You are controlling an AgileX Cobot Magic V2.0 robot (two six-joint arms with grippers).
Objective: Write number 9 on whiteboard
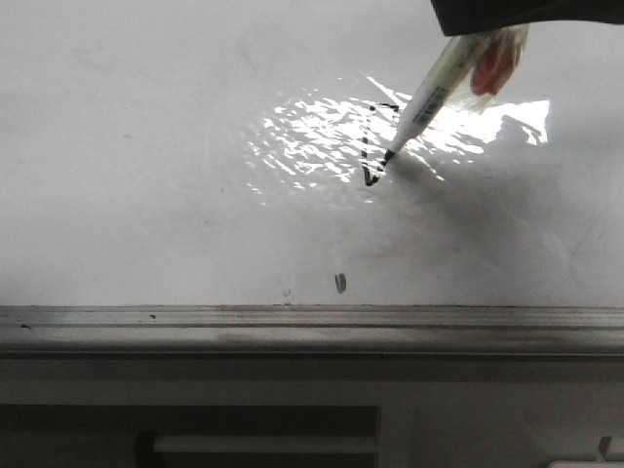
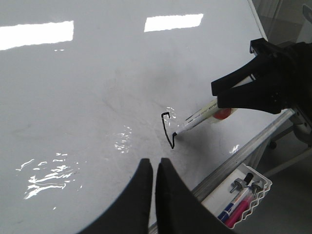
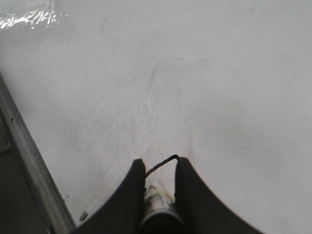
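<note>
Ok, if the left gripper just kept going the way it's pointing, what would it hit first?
Probably the whiteboard itself, close to the unfinished number 9 and the marker tip just beyond its shut fingers. Depth is unclear.

black number 9 [image 1: 372, 146], glossy white whiteboard [image 1: 146, 146]

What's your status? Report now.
Right gripper shut on marker, tip on whiteboard. Left gripper shut, empty. The 9 partly drawn. Nothing in the way.
</note>
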